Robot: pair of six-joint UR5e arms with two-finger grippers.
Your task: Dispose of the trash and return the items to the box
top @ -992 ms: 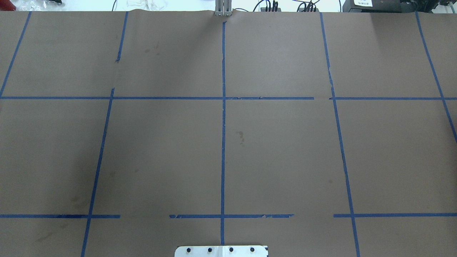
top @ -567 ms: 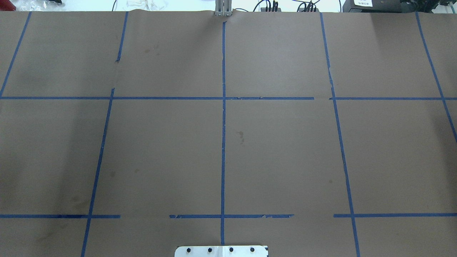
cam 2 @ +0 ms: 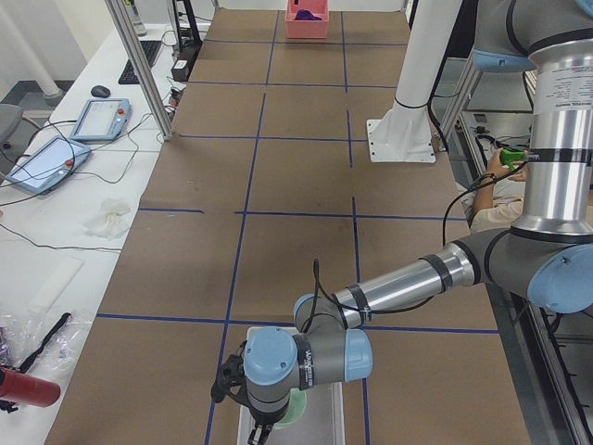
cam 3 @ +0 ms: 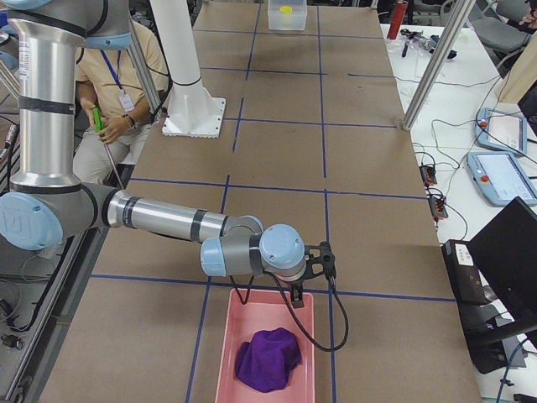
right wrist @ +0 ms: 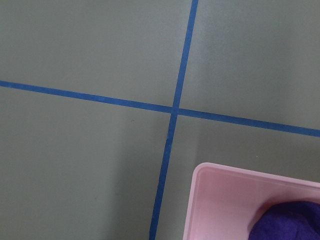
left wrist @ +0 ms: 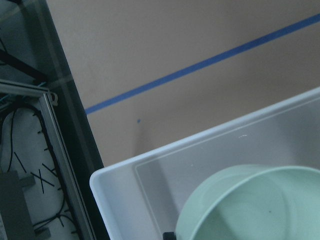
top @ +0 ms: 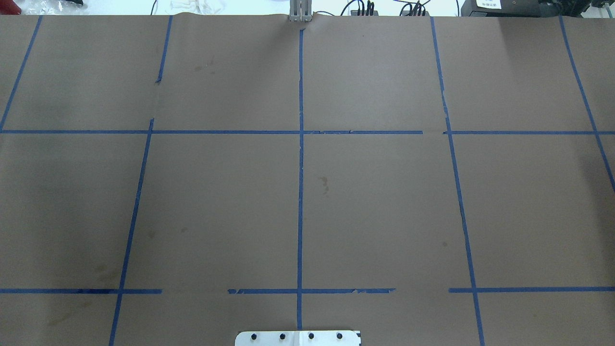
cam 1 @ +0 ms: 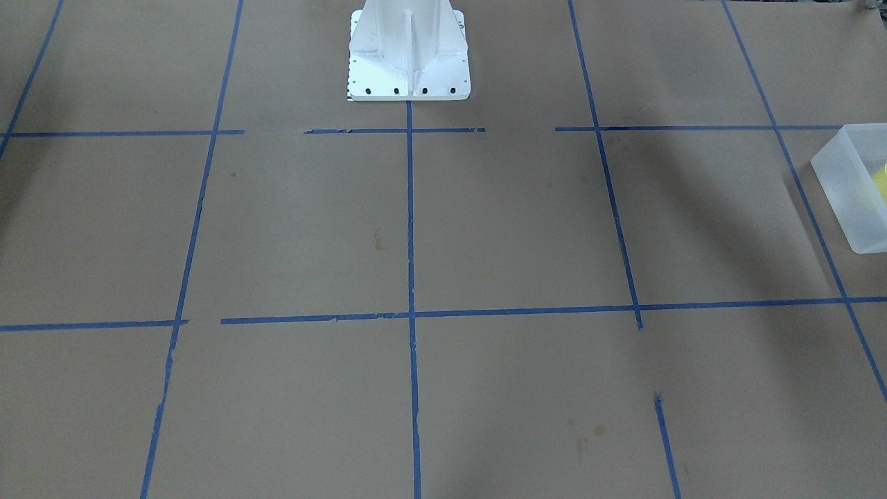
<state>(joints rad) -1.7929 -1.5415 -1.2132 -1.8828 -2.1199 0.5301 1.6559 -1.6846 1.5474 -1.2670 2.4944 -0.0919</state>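
At the left end of the table [top: 384,192], the left gripper [cam 2: 261,428] hangs over the box [cam 2: 322,419], wrist pointing down. The bowl [left wrist: 250,205] sits right under its camera, inside the box's outline and close to one corner. We cannot tell whether the bowl rests on the floor or is held above it. The jaws are closed.

The cup [cam 1: 881,181] already lies in the box. The right gripper [cam 3: 295,294] hovers at the rim of the pink bin [cam 3: 252,319] that holds the purple cloth [cam 3: 267,359]; we cannot read its jaws.

We judge the last item nearly returned. Risks:
- A tilted release could let the bowl catch the near wall and tip out.
- Lifting off with a finger inside the bowl's rim could drag the bowl, or the light box, along.
- The bowl could drop onto the cup.
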